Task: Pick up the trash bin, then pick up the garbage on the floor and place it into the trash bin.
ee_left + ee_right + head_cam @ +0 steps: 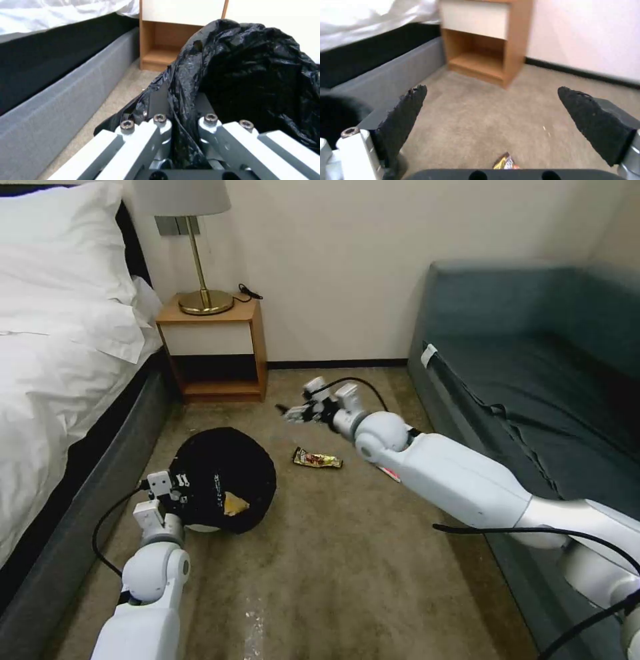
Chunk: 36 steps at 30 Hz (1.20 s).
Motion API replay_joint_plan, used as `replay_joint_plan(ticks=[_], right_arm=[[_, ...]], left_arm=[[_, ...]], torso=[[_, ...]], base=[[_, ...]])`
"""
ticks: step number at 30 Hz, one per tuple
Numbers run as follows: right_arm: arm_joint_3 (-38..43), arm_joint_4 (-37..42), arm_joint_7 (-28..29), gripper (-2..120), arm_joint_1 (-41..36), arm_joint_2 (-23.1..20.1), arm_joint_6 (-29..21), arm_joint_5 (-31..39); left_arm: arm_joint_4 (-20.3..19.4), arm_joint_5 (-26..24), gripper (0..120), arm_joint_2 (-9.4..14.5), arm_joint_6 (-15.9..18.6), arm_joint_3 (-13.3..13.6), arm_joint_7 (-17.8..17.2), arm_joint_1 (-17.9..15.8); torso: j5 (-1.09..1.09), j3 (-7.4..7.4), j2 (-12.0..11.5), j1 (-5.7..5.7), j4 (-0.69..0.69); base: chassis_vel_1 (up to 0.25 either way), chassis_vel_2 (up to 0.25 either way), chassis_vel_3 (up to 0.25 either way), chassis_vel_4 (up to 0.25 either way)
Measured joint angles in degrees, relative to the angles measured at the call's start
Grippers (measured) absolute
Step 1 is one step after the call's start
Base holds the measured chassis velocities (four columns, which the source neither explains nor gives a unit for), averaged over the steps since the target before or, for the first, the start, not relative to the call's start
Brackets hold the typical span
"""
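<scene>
Right hand [291, 413] spread wide and carrying nothing, hovering high over the floor [347, 553], just past the gold-brown snack wrapper [317, 459] lying flat on the carpet, with a red-and-white packet [389, 473] peeking out beneath the forearm. Left hand [175, 481] clenched on the bag-draped rim of the trash bin [223, 477], beside the bed [60, 380], with a yellowish scrap inside. Best to draw back over the wrapper, press the fingertips into the carpet either side, and pinch gently.
</scene>
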Motion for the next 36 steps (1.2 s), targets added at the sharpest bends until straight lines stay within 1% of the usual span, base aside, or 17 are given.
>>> replay_joint_plan(ticks=[1, 3, 4, 6, 7, 10, 11, 16, 18, 19, 24, 29, 36], right_arm=[[0.0, 0.0, 0.0, 100, 0.0, 0.0, 0.0, 0.0], [3.41, -0.65, 0.69, 100, -2.62, -0.17, -0.95, 1.03], [3.41, -0.65, 0.69, 100, -2.62, -0.17, -0.95, 1.03], [5.97, -1.17, 0.66, 100, -6.18, -1.94, -1.29, 0.88], [7.23, -1.21, 0.37, 100, -8.17, -3.02, -1.3, 0.29], [8.08, -1.21, 0.07, 100, -9.51, -3.55, -1.3, 0.01], [9.66, -1.18, -0.25, 100, -11.81, -4.19, -1.3, -0.16], [13.42, -1.37, -1.59, 100, -17.21, -4.73, -1.16, -1.93], [13.51, -1.38, -1.64, 100, -17.31, -4.73, -1.14, -2.0], [15.22, -1.45, -2.67, 100, -19.69, -4.76, -0.69, -3.31], [17.41, -1.59, -3.42, 100, -22.13, -4.18, 0.02, -3.83], [18.03, -1.67, -3.54, 100, -22.55, -3.99, 0.08, -3.82], [18.48, -1.8, -4.11, 100, -23.3, -4.02, 0.69, -3.84]], left_arm=[[0.0, 0.0, 4, 0.0, 0.0, 0.0, 0.0, 0.0], [0.0, -0.03, 4, 0.16, 0.0, -0.01, -0.01, -0.05], [0.0, -0.03, 4, 0.16, 0.0, -0.01, -0.01, -0.05], [-0.07, -0.26, 4, 0.58, 0.0, -0.06, 0.01, -0.05], [-0.13, -0.46, 4, 0.85, 0.0, -0.21, 0.0, -0.05], [-0.2, -0.64, 4, 1.07, 0.0, -0.27, 0.0, -0.05], [-0.43, -0.98, 4, 1.5, 0.0, -0.36, 0.0, -0.05], [-0.92, -1.56, 4, 2.29, 0.06, -0.58, -0.03, 0.09], [-0.93, -1.57, 4, 2.3, 0.06, -0.58, -0.03, 0.1], [-0.94, -1.72, 4, 2.54, 0.07, -0.66, -0.02, 0.27], [-1.0, -1.82, 4, 2.89, 0.08, -0.67, -0.03, 0.43], [-0.93, -1.8, 4, 2.93, 0.08, -0.46, -0.01, 0.47], [-0.46, -1.59, 4, 2.47, 0.08, -0.24, 0.32, 0.87]], torso=[[0.0, 0.0, 0.0, 0.0, 0.0], [0.0, 0.0, 0.0, 0.0, 0.02], [0.0, 0.0, 0.0, 0.0, 0.02], [0.01, 0.0, 0.0, 0.0, 0.01], [0.0, 0.0, 0.0, 0.0, -0.02], [0.0, 0.0, 0.0, 0.0, -0.02], [0.01, 0.0, 0.0, 0.0, -0.02], [0.01, 0.0, 0.0, 0.0, 0.0], [0.01, 0.0, 0.0, 0.0, 0.0], [0.0, 0.0, 0.0, 0.0, 0.0], [0.0, 0.0, 0.0, 0.0, 0.0], [-0.01, 0.0, 0.0, 0.0, 0.0], [-0.01, 0.0, 0.0, 0.0, 0.0]], base=[[0.0, 0.0, 0.0, 0.0], [0.0, 0.0, 0.0, 0.0], [0.0, 0.0, 0.0, 0.0], [0.0, 0.0, 0.0, 0.0], [0.0, 0.0, 0.0, 0.0], [0.0, 0.0, 0.0, 0.0], [0.0, 0.0, 0.0, 0.0], [0.0, 0.0, 0.0, 0.0], [0.0, 0.0, 0.0, 0.0], [0.0, 0.0, 0.0, 0.0], [0.0, 0.0, 0.0, 0.0], [0.0, 0.0, 0.0, 0.0], [0.0, 0.0, 0.0, 0.0]])
